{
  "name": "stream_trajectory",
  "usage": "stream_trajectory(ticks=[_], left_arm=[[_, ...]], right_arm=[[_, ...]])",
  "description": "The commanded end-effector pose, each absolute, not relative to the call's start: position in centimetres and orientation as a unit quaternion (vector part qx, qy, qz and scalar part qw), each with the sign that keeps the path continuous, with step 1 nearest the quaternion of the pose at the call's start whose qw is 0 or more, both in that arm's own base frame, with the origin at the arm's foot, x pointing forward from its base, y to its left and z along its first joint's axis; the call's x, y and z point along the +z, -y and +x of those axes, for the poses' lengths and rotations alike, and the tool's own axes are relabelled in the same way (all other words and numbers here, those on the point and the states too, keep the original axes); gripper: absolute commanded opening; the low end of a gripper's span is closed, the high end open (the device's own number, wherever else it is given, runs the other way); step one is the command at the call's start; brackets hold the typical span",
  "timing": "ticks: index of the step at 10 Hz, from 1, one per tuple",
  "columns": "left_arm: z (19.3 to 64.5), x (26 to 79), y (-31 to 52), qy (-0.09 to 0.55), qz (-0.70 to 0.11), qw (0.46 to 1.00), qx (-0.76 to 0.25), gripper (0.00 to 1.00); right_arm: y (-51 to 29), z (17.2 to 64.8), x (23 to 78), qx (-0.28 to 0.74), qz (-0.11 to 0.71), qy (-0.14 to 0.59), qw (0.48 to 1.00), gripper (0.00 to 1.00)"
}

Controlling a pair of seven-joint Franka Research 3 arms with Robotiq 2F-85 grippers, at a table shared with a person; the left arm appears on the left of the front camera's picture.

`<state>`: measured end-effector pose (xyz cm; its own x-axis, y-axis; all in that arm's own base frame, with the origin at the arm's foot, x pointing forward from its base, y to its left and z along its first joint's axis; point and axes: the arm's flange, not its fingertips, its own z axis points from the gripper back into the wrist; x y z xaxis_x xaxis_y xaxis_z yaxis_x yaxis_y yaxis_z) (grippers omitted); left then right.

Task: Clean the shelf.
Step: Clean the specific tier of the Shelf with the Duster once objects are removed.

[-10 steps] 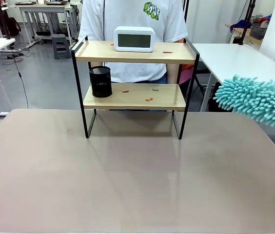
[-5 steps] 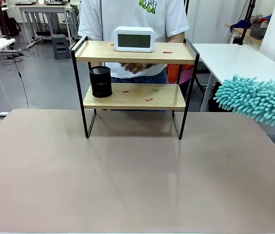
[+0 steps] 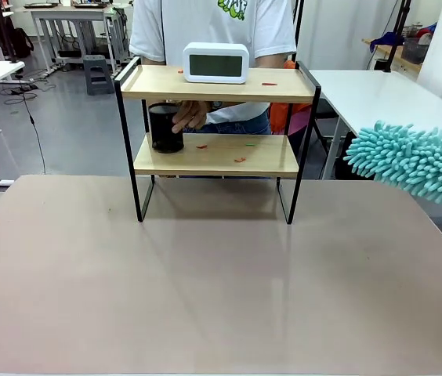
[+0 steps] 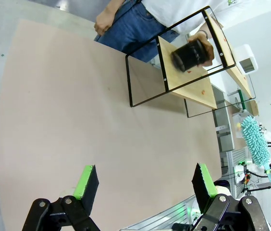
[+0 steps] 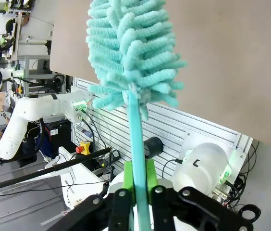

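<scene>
Shelf (image 3: 272, 160) at table's (image 3: 205, 298) far centre, person (image 3: 205, 27) behind it. Top board: digital clock (image 3: 215, 63) mid, top scrap (image 3: 269, 83) to its right. Lower board: cup (image 3: 163, 131) at left end w/ person's hand (image 3: 190, 116) on its right side, lower scraps (image 3: 239, 159) further right. Duster (image 3: 413, 163) over table's right edge, well apart from shelf.

Front cam: fixed on the robot's side of the table (image 3: 205, 298), facing across it. Shelf (image 3: 260, 162) at mid-range, person (image 3: 205, 27) behind it. Left wrist cam: high, looks down past the left gripper (image 4: 145, 168) at the tabletop; rolled, so the shelf sits tilted. Right wrist cam: sights past the right gripper (image 5: 139, 180) along the duster (image 5: 130, 53), very close. All three share the duster; front and left wrist share the shelf.
</scene>
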<state>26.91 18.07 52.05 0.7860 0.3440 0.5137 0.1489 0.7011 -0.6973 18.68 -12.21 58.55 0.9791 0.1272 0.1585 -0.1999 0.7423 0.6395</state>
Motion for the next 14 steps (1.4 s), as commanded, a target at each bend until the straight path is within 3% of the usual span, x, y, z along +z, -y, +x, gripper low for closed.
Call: stream_trajectory(ticks=[1,4,5,8,10,12,14], left_arm=[[26.9,51.9,-18.1,0.329,-0.388,0.859,0.048,1.0],[26.9,51.9,-18.1,0.329,-0.388,0.859,0.048,1.0],[26.9,51.9,-18.1,0.329,-0.388,0.859,0.048,1.0],[26.9,51.9,-18.1,0.329,-0.388,0.859,0.048,1.0],[26.9,51.9,-18.1,0.329,-0.388,0.859,0.048,1.0],[26.9,51.9,-18.1,0.329,-0.388,0.859,0.048,1.0],[26.9,51.9,-18.1,0.329,-0.388,0.859,0.048,1.0]], right_arm=[[11.9,19.1,59.4,0.077,0.353,0.058,0.931,0.0],[11.9,19.1,59.4,0.077,0.353,0.058,0.931,0.0],[12.2,18.7,58.6,0.088,0.348,0.052,0.932,0.12],[2.4,20.7,61.3,0.203,0.235,0.013,0.951,0.12],[-3.9,25.7,60.6,0.181,0.182,0.04,0.966,0.12],[-7.4,28.8,60.5,0.184,0.187,0.098,0.96,0.12],[-7.8,27.1,60.0,0.202,0.177,0.063,0.961,0.12]])
